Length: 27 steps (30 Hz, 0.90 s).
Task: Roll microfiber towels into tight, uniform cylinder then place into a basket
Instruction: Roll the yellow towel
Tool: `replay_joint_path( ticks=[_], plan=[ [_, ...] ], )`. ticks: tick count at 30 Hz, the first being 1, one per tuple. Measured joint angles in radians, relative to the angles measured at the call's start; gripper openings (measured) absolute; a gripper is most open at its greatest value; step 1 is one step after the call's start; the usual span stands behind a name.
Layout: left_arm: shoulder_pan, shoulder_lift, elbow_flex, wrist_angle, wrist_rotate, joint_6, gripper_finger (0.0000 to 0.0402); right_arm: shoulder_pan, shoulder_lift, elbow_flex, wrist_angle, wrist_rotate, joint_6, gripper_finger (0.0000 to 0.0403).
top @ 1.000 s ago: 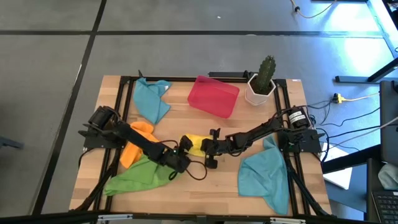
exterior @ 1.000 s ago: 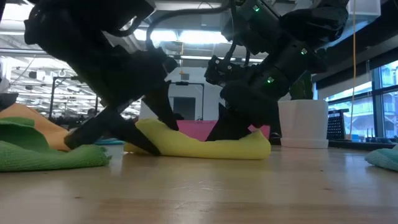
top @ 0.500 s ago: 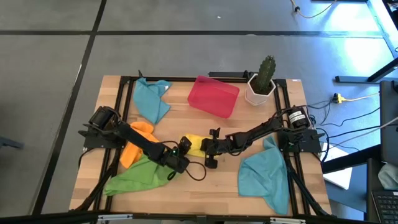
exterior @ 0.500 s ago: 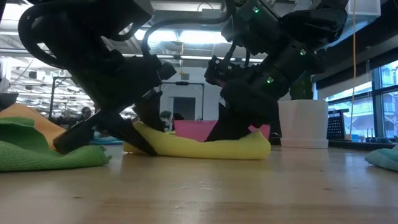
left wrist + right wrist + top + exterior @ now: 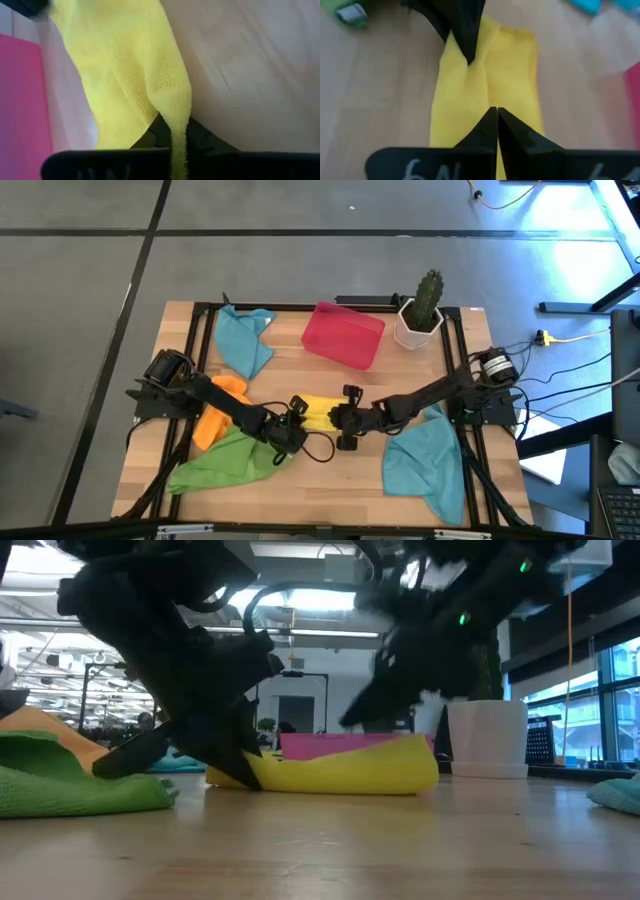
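Note:
The yellow microfiber towel (image 5: 318,412) lies as a short, loosely rolled strip on the wood at the table's middle. My left gripper (image 5: 293,419) is shut on its left end. My right gripper (image 5: 345,429) is shut and hangs just above the towel's right end (image 5: 415,762), clear of it in the low view. The red basket (image 5: 343,335) stands behind the towel toward the far edge. Orange (image 5: 217,412) and green (image 5: 224,463) towels lie crumpled under my left arm. Teal towels lie at the far left (image 5: 245,340) and near right (image 5: 424,461). My left gripper pinches a gathered fold at the yellow towel's left end (image 5: 177,131) between its two fingers (image 5: 468,36). The fingers slant down from the table's left. The cloth puckers at the pinch, and the rest of the towel lies on the table.
A white pot with a cactus (image 5: 421,313) stands at the far right, beside the basket. A black frame (image 5: 200,330) runs along the table's edges. Bare wood shows in front of the yellow towel toward the near edge.
My left gripper has shut on the towel's left end while staying in place. My right gripper has risen off the towel's right end and rolled at the wrist. The towel has stayed on the table, its right end now a little fuller.

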Motion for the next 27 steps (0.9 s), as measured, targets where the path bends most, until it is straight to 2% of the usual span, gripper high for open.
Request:
replay_joint_path(
  ticks=[4,9,12,15,18,21,27],
  plan=[
    [0.026,-0.008,0.000,-0.002,0.062,-0.055,0.0002,0.047,-0.044,0.001,-0.024,0.014,-0.037,0.0062],
    [0.058,-0.040,-0.002,-0.012,0.164,-0.114,0.0001,0.106,-0.036,0.002,-0.038,0.015,-0.038,0.0151],
    [0.079,-0.075,-0.005,-0.023,0.284,-0.138,0.0001,0.133,-0.014,0.002,-0.064,0.015,-0.043,0.0203],
    [0.102,-0.098,-0.005,-0.019,0.399,-0.155,0.0001,0.158,0.017,0.002,-0.074,0.042,-0.073,0.0239],
    [0.120,-0.100,-0.005,-0.017,0.431,-0.165,0.0000,0.178,0.067,0.002,-0.076,0.099,-0.126,0.0254],
    [0.126,-0.100,-0.010,-0.009,0.433,-0.168,0.0000,0.185,0.109,0.003,-0.070,0.113,-0.159,0.0256],
    [0.130,-0.101,-0.021,0.004,0.442,-0.181,0.0000,0.185,0.139,0.006,-0.067,0.136,-0.113,0.0256]
  ],
)
